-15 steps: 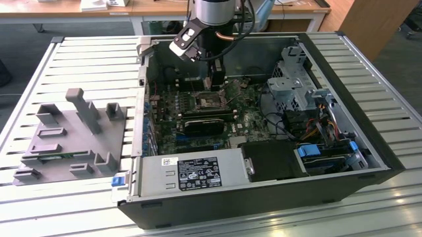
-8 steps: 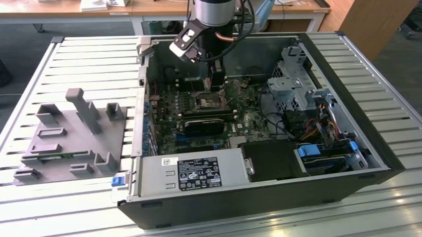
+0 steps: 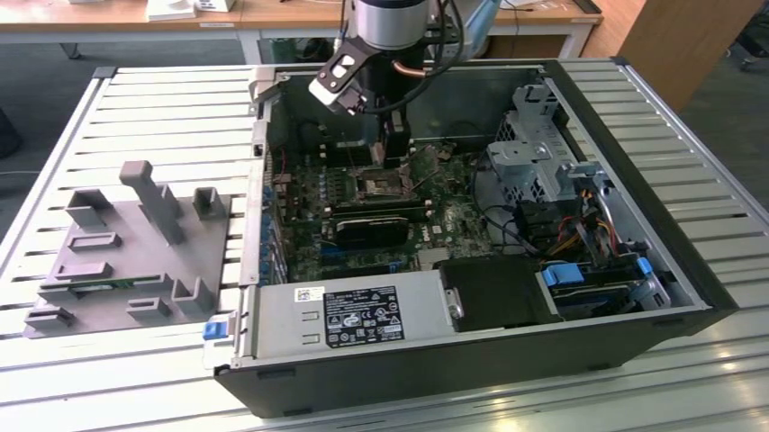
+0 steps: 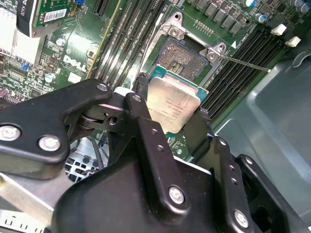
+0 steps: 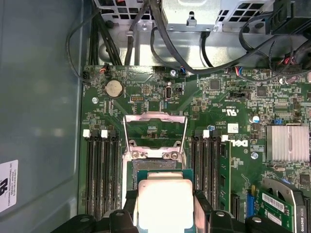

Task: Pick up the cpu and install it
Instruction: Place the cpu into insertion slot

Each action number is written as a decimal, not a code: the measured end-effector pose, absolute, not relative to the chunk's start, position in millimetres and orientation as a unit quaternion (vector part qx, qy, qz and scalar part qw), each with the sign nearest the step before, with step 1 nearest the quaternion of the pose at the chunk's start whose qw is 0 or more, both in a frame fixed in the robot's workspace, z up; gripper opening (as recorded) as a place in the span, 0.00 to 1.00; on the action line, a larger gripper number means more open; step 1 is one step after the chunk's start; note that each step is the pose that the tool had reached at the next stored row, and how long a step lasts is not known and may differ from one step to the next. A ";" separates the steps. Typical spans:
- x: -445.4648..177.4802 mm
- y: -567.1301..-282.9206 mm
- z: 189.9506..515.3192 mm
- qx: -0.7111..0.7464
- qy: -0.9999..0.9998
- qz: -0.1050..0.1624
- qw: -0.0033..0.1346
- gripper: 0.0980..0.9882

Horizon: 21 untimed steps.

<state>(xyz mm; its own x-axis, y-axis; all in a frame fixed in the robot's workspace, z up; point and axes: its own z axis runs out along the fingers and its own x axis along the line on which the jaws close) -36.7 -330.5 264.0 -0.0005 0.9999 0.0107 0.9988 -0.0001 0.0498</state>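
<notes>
The cpu, a flat square chip with a silvery top and a thin green border, sits between the black fingers of my gripper, which is shut on its two opposite edges. In the first wrist view the cpu hangs just above the motherboard's open socket, whose metal load frame is flipped up. In the exterior view my gripper reaches down inside the open computer case, over the socket.
Memory slots flank the socket on both sides. A black card, the power supply, a drive cage and cables crowd the case. A grey plastic fixture lies on the slatted table at the exterior view's left.
</notes>
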 end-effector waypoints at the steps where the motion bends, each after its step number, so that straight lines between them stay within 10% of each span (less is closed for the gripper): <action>1: -36.7 -330.5 263.6 0.707 0.707 0.021 0.014 0.50; 21: -36.7 -328.3 252.8 0.708 0.706 0.020 0.015 0.50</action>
